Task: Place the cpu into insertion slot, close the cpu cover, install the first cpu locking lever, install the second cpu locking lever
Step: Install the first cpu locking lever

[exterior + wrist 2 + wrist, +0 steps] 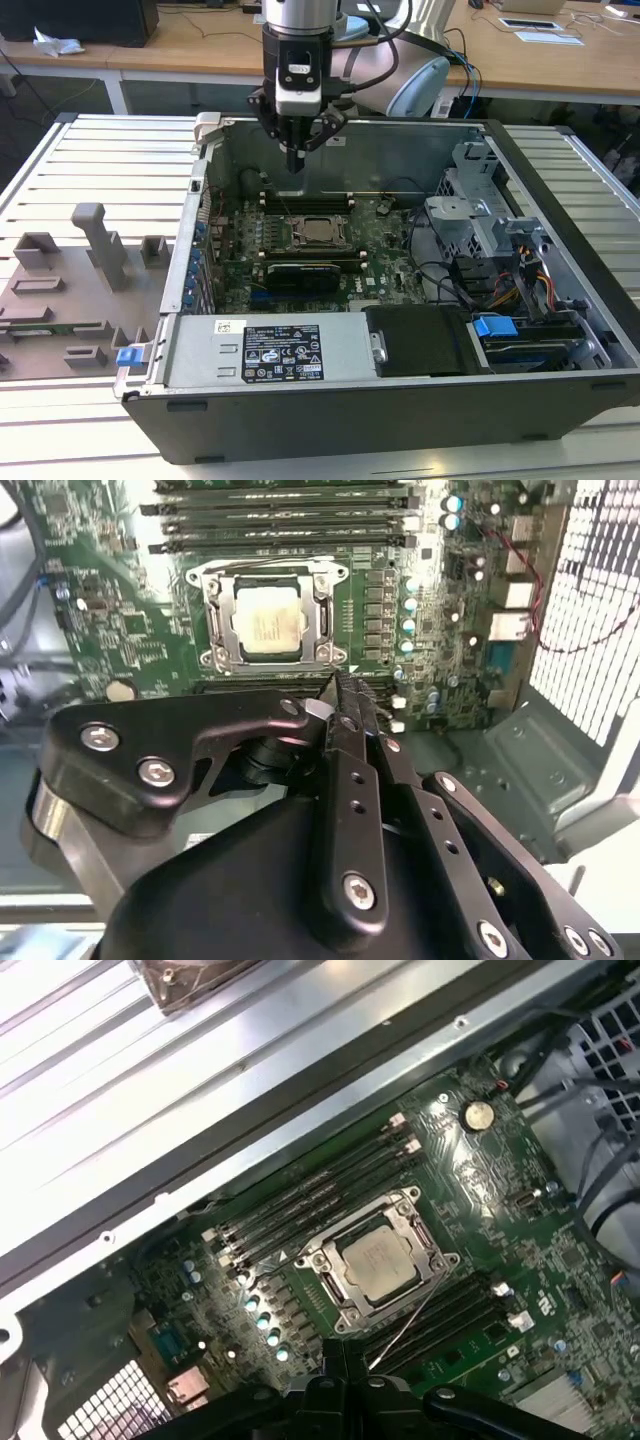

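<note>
The cpu (318,230) (268,615) (378,1263) lies flat in the insertion slot (335,656) on the green motherboard, its dull silver top showing. The silver cpu cover (222,620) (333,1273) lies down around it as a frame. A thin locking lever rod (405,1325) slants out from one side of the socket, and another (270,1265) runs along the opposite side; whether either is latched I cannot tell. My gripper (296,165) (335,685) (345,1345) hangs above the board, just behind the socket in the exterior view. It is shut, with nothing between its fingers.
Long black memory slots (285,525) (320,1195) flank the socket. The case walls (205,190) rise around the board, with a drive cage and cables (490,250) at the exterior view's right and a labelled power supply (270,350) in front. A grey fixture plate (70,290) lies at the left.
</note>
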`<state>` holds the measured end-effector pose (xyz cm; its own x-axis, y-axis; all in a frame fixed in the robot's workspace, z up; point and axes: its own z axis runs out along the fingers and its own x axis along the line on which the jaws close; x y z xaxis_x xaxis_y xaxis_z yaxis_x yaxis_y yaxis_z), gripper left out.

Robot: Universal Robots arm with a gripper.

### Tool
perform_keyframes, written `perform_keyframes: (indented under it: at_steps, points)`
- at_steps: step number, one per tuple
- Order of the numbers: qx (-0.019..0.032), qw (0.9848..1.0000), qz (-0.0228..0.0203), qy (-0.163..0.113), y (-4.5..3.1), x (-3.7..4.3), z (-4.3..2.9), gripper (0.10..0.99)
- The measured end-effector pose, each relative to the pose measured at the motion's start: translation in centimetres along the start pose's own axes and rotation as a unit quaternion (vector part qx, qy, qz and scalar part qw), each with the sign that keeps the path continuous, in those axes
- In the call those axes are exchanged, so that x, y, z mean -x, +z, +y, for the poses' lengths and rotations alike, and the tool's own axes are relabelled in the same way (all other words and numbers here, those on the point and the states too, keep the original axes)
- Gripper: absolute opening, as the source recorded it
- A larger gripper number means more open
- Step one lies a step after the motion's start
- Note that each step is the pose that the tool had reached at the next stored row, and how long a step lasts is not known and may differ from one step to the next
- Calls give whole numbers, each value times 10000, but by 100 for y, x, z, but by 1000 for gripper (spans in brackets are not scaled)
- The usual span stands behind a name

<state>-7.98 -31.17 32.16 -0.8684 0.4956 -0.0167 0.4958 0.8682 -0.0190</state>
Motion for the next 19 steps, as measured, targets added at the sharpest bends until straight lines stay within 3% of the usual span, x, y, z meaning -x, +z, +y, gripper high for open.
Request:
perform_keyframes:
  at_steps: [5, 10, 12, 13, 19]
  points:
    - [10, 9984, -11, -562, 3, 0, 0, 106]
    - [21, 9921, -23, -1256, 5, 0, 0, 106]
    - [27, 9873, -30, -1590, 7, 0, 0, 106]
    - [30, 9834, -34, -1815, 8, 0, 0, 106]
    - [41, 9691, -47, -2466, 10, 0, 0, 106]
